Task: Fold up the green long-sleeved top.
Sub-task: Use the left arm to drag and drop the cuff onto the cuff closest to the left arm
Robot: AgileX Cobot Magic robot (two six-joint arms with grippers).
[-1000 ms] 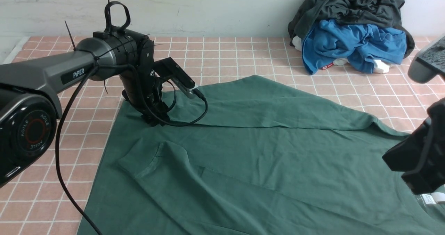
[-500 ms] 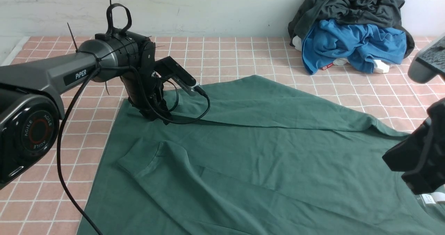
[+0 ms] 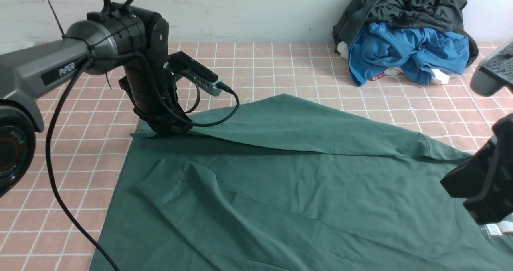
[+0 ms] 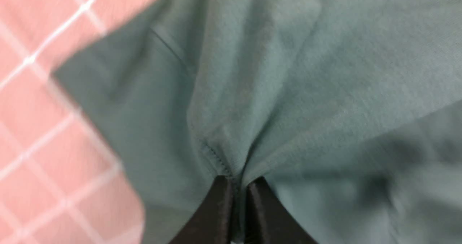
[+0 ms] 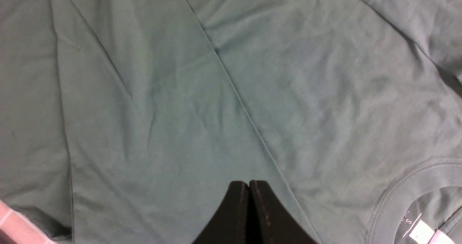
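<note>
Step in hand: folding the far edge. My left claw (image 3: 160,130) grasps a hem corner of the green long-sleeved top (image 3: 304,183), spread on the worktop (image 3: 272,66); right claw (image 5: 249,187) clenched, empty. Next: carry that corner toward me, low

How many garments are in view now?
3: green top spread across the middle; blue garment and dark grey garment heaped far right; white bits under them may be more.

Wall (image 3: 248,10) — white, matt, faintly scuffed, running along the far side.
Bench (image 3: 256,66) — salmon-pink squares with white grid lines, meeting the wall.
Heap at far right against the wall: dark grey garment (image 3: 400,6) atop blue garment (image 3: 404,50).
Light even, shadows soft.
</note>
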